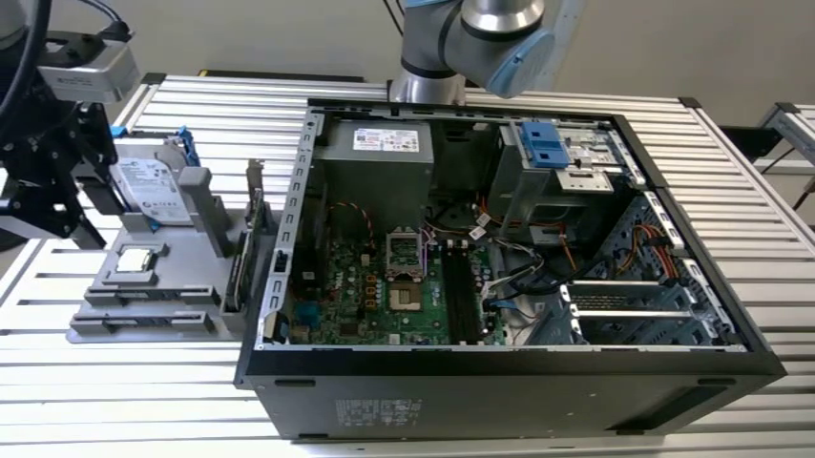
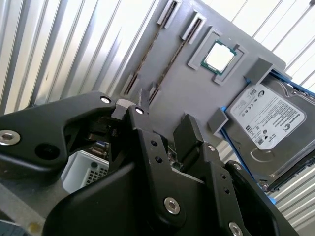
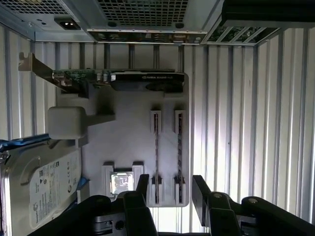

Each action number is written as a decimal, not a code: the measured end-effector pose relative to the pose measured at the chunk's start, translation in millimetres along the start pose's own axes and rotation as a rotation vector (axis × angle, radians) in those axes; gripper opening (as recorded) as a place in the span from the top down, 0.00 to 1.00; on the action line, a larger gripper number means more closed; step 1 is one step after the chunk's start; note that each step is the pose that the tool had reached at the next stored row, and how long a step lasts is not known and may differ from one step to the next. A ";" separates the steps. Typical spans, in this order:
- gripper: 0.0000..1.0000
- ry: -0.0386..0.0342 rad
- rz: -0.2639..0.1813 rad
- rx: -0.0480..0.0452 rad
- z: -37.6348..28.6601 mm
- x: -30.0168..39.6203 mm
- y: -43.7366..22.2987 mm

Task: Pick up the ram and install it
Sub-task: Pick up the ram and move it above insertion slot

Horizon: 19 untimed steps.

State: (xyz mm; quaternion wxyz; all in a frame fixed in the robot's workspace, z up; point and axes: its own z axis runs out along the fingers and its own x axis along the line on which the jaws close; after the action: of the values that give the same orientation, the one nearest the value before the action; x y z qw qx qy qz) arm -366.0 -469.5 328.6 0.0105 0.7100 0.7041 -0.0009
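Two ram sticks stand on edge in parallel slots of the grey holder (image 3: 128,132): one ram (image 3: 156,155) and a second ram (image 3: 179,155) beside it. In the second wrist view the ram (image 2: 165,54) shows as a thin dark strip. My gripper (image 3: 171,186) hovers above the near end of these slots, open, with nothing between its black fingers (image 3: 199,191). It is also seen from behind (image 2: 166,110), and in the exterior view my gripper (image 1: 57,191) hangs over the holder (image 1: 153,286) at that view's left.
The holder also carries a silver hard drive (image 3: 39,189), a processor chip (image 3: 120,183) and a black and green card with a metal bracket (image 3: 123,81). The open computer case (image 1: 510,382) lies beside it, with black memory slots (image 1: 461,296) on the green motherboard. The slatted metal table (image 1: 128,401) surrounds both.
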 end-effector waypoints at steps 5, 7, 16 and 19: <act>0.00 0.0000 -0.003 0.0000 2.4 0.0 0.0; 0.00 0.0000 -0.004 0.0000 3.4 0.0 0.0; 0.00 0.0001 -0.010 -0.0001 8.1 0.1 -0.1; 0.00 0.0001 -0.013 -0.0001 9.5 0.1 -0.2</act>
State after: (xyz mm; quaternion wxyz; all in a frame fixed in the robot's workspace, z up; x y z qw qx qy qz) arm -366.0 -469.5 319.1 0.0105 0.7053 0.7088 -0.0009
